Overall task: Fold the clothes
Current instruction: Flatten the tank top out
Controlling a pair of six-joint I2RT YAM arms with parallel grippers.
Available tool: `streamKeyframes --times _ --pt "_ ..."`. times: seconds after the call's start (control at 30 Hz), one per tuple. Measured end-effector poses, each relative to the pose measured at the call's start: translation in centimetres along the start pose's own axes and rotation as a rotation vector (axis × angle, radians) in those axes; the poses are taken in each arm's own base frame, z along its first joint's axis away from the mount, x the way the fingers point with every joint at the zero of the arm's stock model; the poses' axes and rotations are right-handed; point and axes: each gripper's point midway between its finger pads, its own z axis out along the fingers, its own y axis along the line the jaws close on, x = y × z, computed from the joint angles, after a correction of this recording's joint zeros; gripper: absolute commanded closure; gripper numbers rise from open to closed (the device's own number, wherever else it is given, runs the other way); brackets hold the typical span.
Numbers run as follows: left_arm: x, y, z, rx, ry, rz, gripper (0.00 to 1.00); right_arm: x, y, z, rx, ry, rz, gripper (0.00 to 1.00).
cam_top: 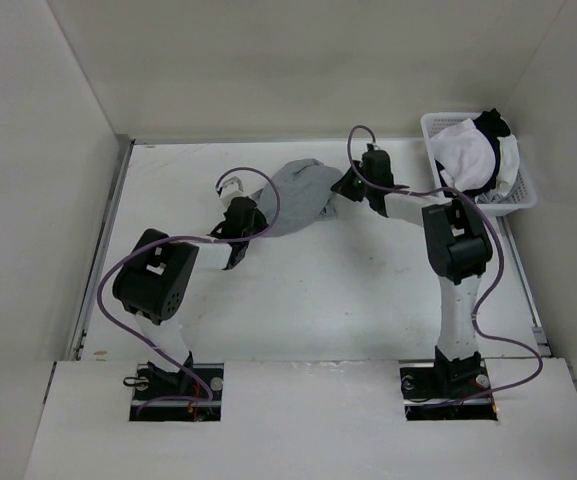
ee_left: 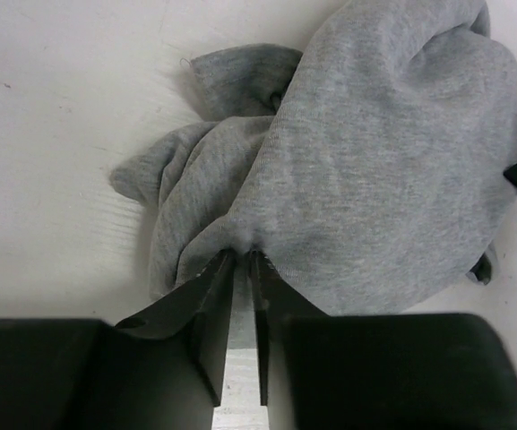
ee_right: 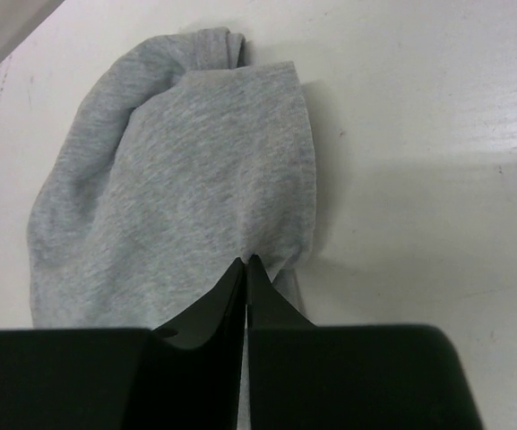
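Two grips: both on one T-shirt (cam_top: 303, 195), one at each side of the heap.
Shirt place: bunched in a grey lump on the worktop (cam_top: 348, 290), near the middle of the far edge; no sleeve or collar readable.
Grip, left: left pincer (ee_left: 242, 253) is nearly pressed together, with its tips nipping a pucker of knit on the lump's near-left side.
Grip, right: right pincer (ee_right: 245, 260) is pressed together on the folded edge at the lump's right side; it is a thin bite, right at the rim of the cloth.
Step, judged: taking hold to open the shirt out flat; no fold made yet.
Do it well: raise both arms together, then draw them apart along the far edge until the cloth hangs open. Lay it down toward the near edge.
Watch, left: the bite looks mid-fabric, not on a hem, and may drag several layers. A regrasp at a corner is likely needed.
Watch, right: the shallow hold could slip if pulled fast, so pull slowly and evenly.
Keep off: basket (cam_top: 513, 200) with white garment (cam_top: 473, 155) in the far-right corner, close to the right arm's swing.
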Motion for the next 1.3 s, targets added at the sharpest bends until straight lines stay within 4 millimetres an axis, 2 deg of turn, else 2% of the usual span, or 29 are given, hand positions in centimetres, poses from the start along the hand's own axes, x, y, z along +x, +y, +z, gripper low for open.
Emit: streamKeyframes --times 0.07,0.13,0.2,0.27,0.33,0.43,0.57,0.67,0.77,0.9,0.97,1.03,1.1,1.2,1.3 --pt "0.1 0.0 0.1 0.003 0.005 0.000 0.97 -0.2 0.4 -0.6 -0.007 -0.007 -0.004 0.99" --pt "0.2 -0.1 0.0 0.006 0.010 -0.001 0.97 -0.5 1.0 -1.4 -0.018 -0.019 -0.011 0.99" --pt "0.1 -0.2 -0.1 0.008 0.006 -0.003 0.87 -1.0 1.8 -2.6 -0.034 -0.040 -0.021 0.99" --pt "-0.2 0.2 -0.9 -0.005 -0.007 -0.004 0.68 -1.6 2.9 -3.8 -0.055 -0.059 -0.035 0.99" --pt "-0.8 0.8 -1.9 -0.027 -0.028 -0.008 0.55 -2.6 4.2 -4.8 -0.081 -0.085 -0.050 0.99" --pt "-2.0 1.7 -2.9 -0.053 -0.065 -0.022 0.53 -3.4 5.4 -5.3 -0.114 -0.116 -0.064 0.99" --pt "-2.0 3.0 -2.3 -0.075 -0.056 -0.031 0.58 -3.3 5.4 -5.3 -0.114 -0.115 -0.065 0.99" --pt "-0.5 3.3 -1.4 -0.062 -0.011 -0.028 0.60 -3.3 5.3 -5.3 -0.114 -0.116 -0.069 0.99" --pt "1.2 3.1 -1.0 -0.041 0.038 -0.018 0.60 -3.3 5.3 -5.3 -0.114 -0.116 -0.069 0.99" --pt "1.3 1.7 -1.0 0.014 0.038 -0.020 0.62 -3.3 5.4 -5.3 -0.115 -0.116 -0.069 0.99" --pt "1.3 1.2 -1.0 0.032 0.037 -0.022 0.71 -3.3 5.4 -5.3 -0.115 -0.115 -0.069 0.99" --pt "1.4 0.8 -0.7 0.046 0.039 -0.025 0.86 -3.3 5.4 -5.3 -0.115 -0.115 -0.069 0.99" --pt "1.5 0.8 -0.1 0.050 0.045 -0.030 0.93 -3.2 5.4 -5.3 -0.119 -0.112 -0.070 0.99" --pt "1.5 0.9 -0.1 0.048 0.053 -0.048 0.96 -3.0 5.3 -5.3 -0.117 -0.107 -0.071 0.99" --pt "0.1 -0.2 -1.4 0.068 0.039 -0.067 0.97 -2.3 4.7 -5.9 -0.104 -0.093 -0.078 1.00"
